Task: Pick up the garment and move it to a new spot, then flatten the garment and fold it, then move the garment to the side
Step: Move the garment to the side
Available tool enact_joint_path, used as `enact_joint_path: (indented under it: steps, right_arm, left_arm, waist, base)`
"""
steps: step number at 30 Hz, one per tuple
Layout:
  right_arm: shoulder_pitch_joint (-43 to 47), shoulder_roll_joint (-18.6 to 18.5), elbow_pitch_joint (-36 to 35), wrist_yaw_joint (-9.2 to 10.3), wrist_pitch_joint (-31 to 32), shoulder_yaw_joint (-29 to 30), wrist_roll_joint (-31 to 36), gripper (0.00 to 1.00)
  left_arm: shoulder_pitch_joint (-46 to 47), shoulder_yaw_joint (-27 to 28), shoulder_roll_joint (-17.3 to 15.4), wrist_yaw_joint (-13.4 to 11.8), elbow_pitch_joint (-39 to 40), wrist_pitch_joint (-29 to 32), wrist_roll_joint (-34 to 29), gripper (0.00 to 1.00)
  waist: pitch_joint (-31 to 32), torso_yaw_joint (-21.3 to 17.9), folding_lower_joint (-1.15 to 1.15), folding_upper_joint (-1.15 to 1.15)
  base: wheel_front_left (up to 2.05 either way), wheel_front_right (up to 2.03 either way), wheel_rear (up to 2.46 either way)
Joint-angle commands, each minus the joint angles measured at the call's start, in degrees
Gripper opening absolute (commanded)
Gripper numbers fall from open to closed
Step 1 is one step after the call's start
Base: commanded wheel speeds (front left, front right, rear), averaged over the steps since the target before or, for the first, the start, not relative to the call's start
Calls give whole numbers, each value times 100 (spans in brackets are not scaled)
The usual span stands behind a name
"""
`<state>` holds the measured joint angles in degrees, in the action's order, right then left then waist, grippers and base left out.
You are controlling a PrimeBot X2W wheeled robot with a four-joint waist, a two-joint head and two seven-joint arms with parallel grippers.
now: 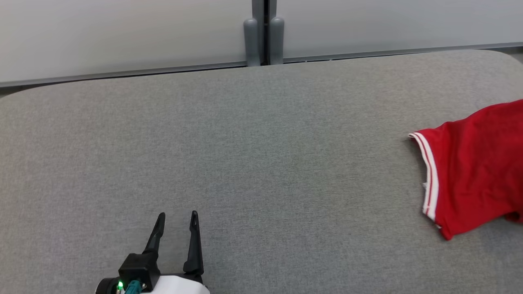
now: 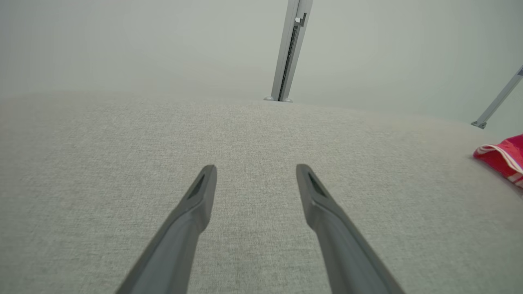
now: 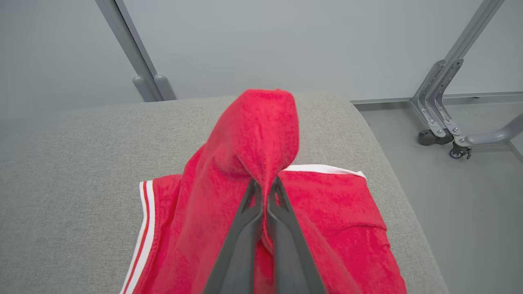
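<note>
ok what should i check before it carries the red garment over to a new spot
1. right end effector shut on the garment: ok
2. left end effector open, apart from the garment: ok
3. bare table left of the garment for a new spot: ok
4. garment lifted off the table: not ok, most lies flat
5. grip holds one layer or several: cannot tell

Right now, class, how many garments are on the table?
1. The red garment lies at the table's right end, a fold pinched in the right gripper. Others could lie off-frame.
</note>
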<state>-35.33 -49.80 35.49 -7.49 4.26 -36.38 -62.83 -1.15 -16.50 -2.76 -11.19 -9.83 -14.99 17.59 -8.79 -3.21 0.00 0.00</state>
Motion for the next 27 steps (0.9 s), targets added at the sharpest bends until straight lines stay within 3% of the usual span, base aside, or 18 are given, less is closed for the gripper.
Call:
enact_joint_path:
  steps: [1,13,14,15,16,20,27]
  right_arm:
    - [-88,-44,56,-1,-67,25,-68,0]
    - [-398,-591,522,0,-149,6,-429,0]
    - [-405,-591,621,0,-170,-20,-374,24]
    - [-424,-588,727,0,-242,-58,-276,96]
    - [-438,-562,826,0,-318,-115,-159,100]
    - [-525,-410,1129,0,-824,-316,322,100]
    - [-292,-34,1102,0,-1786,-500,1008,100]
  left_arm:
    - [-49,40,-29,-38,5,-26,-62,100]
    - [-96,146,-25,-58,138,-26,-213,100]
    - [-74,144,-25,-46,126,-26,-226,100]
    - [-51,146,-26,-31,107,-26,-230,100]
    - [-29,141,-26,-10,93,-26,-212,100]
    - [-30,152,-25,40,120,-26,-102,100]
    - [-315,459,-27,-110,234,-26,-66,100]
  waist:
    - [-65,84,0,0]
    - [-285,74,0,0]
    - [-276,50,0,0]
    - [-262,31,0,0]
    - [-239,14,0,0]
    - [-52,-29,0,0]
    - [431,-30,0,0]
  base:
    - [0,0,0]
    - [0,0,0]
    - [0,0,0]
    - [0,0,0]
    - [0,0,0]
    - [0,0,0]
    - [0,0,0]
